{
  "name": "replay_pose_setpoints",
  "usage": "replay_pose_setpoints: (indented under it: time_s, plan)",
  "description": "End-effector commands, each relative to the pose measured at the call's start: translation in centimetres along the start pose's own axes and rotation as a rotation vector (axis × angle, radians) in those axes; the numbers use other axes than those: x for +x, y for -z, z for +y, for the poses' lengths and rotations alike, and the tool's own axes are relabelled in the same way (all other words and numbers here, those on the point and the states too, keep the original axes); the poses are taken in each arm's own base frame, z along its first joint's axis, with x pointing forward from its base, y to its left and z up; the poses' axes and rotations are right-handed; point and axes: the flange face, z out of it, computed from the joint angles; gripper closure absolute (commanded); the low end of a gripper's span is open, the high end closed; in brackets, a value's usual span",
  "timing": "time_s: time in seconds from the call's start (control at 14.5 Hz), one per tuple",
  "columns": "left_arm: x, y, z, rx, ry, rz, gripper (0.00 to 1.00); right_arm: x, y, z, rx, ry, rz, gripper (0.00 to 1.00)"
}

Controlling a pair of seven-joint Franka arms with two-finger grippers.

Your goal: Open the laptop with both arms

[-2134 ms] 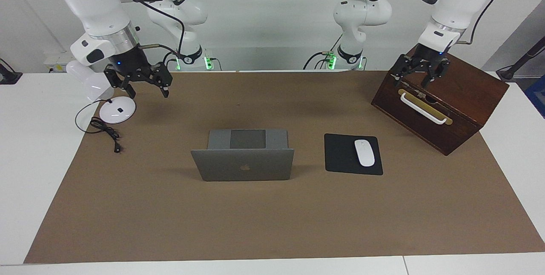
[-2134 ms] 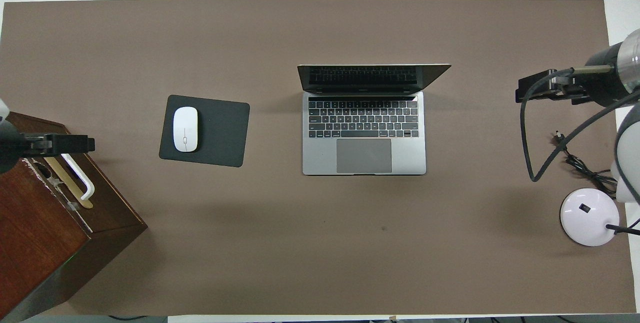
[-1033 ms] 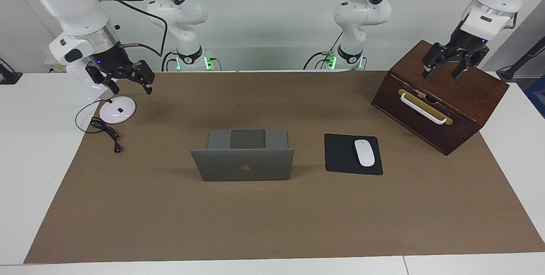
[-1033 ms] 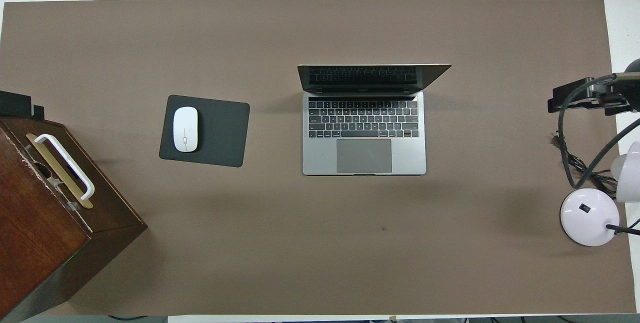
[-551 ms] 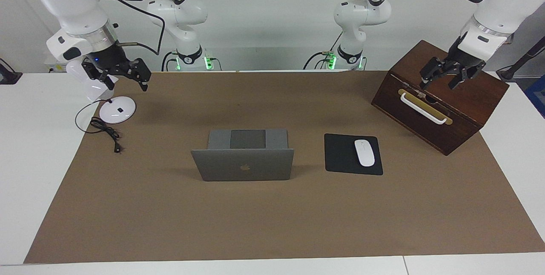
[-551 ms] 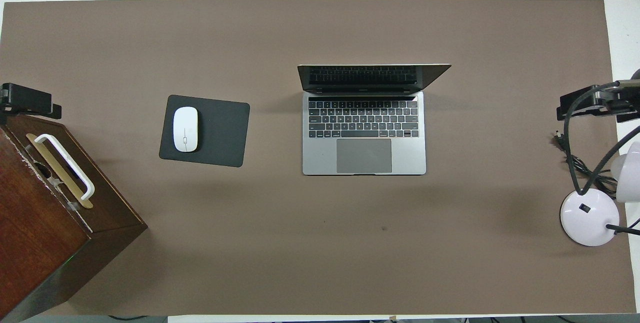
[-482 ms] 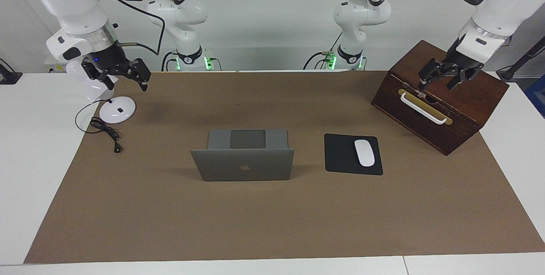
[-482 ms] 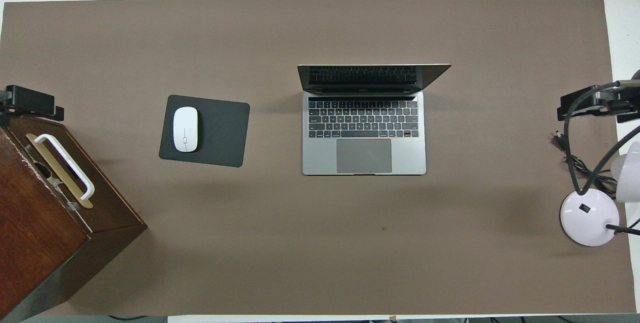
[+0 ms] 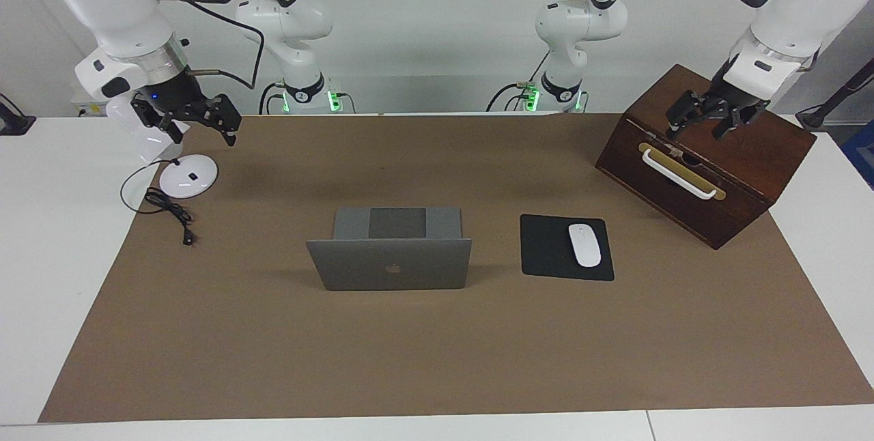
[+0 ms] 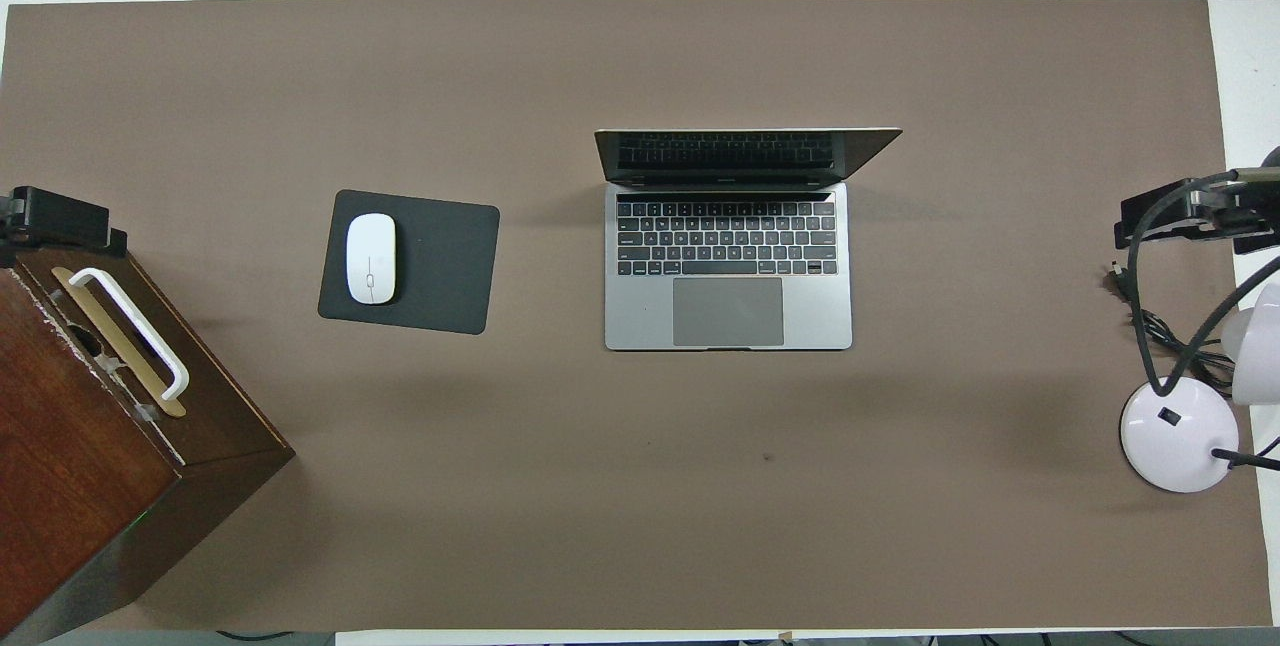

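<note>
The silver-grey laptop (image 9: 389, 265) stands open in the middle of the brown mat, its lid upright with the logo showing. Its keyboard and trackpad (image 10: 728, 271) show in the overhead view. My left gripper (image 9: 698, 125) hangs open over the top of the wooden box, near the edge above its handle, and holds nothing. It shows as a dark block (image 10: 60, 216) in the overhead view. My right gripper (image 9: 201, 131) is open and empty over the mat's corner beside the lamp base, also seen from above (image 10: 1180, 211). Both grippers are well away from the laptop.
A black mouse pad (image 9: 546, 250) with a white mouse (image 9: 584, 244) lies beside the laptop toward the left arm's end. A brown wooden box (image 9: 710, 168) with a white handle stands at that end. A white desk lamp base (image 9: 188, 176) and its black cable (image 9: 167, 209) lie at the right arm's end.
The left gripper has shifted a little over the box top away from its handle edge. The right gripper has moved sideways. The laptop has stayed as it was.
</note>
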Motion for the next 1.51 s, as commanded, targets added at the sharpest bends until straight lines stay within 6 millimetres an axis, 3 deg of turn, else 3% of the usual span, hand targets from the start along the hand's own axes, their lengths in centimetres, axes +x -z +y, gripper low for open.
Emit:
replay_pose_setpoints:
  time_s: [0.0, 0.28, 0.9, 1.45]
  plan:
    - [-1.3, 0.5, 0.0, 0.018, -0.002, -0.013, 0.0, -1.2, -0.4, 0.4, -0.009, -0.02, -0.004, 0.01]
    - [-2.2, -1.4, 0.1, 0.017, 0.002, -0.01, 0.0, -1.1, -0.3, 0.3, -0.005, -0.016, 0.002, 0.01]
    - [-2.3, -1.1, -0.2, 0.054, -0.011, -0.013, 0.0, -0.4, 0.0, 0.1, 0.009, -0.008, 0.058, 0.0]
    - [-2.3, -1.1, -0.1, 0.056, -0.012, -0.012, 0.0, -0.3, 0.0, 1.3, 0.011, -0.028, 0.058, 0.0]
